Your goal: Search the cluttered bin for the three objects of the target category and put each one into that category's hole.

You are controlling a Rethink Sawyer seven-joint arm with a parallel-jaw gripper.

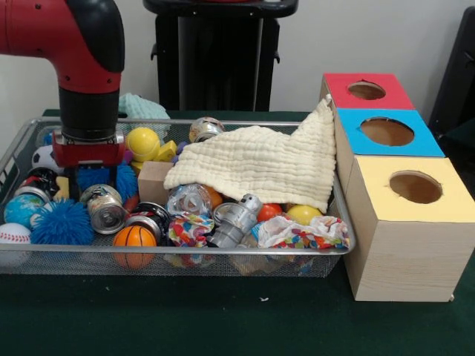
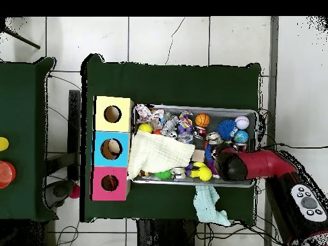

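Searching is the step in hand, as I judge it, and to do it well the arm ought to work through the cluttered bin [image 1: 178,252] patiently rather than plunge at the first bright thing. No plush animal shows plainly in either view; an orange tiger or a yellow toy may well lie under the cream cloth [image 1: 260,163] that drapes the bin's right half and rides up against the wooden box [image 1: 404,245]. Lifting or dragging that cloth aside looks a sensible early move (the spiky blue ball [image 1: 63,222] and the smooth yellow ball [image 1: 143,141] are decoys and should be left alone). Care is wanted among the tins and small balls, which could roll and bury what is sought.

As for the gripper [image 1: 89,167], it hangs low in the bin's left end, its red wrist block just above the clutter, near the spiky blue ball and a silver tin [image 1: 104,209]. Its tips are sunk among the objects, but it stands wide open; whether it holds anything I cannot tell.

The hole [image 1: 366,90] with the red surround sits at the far end of the box row, well apart from the gripper, and looks empty.
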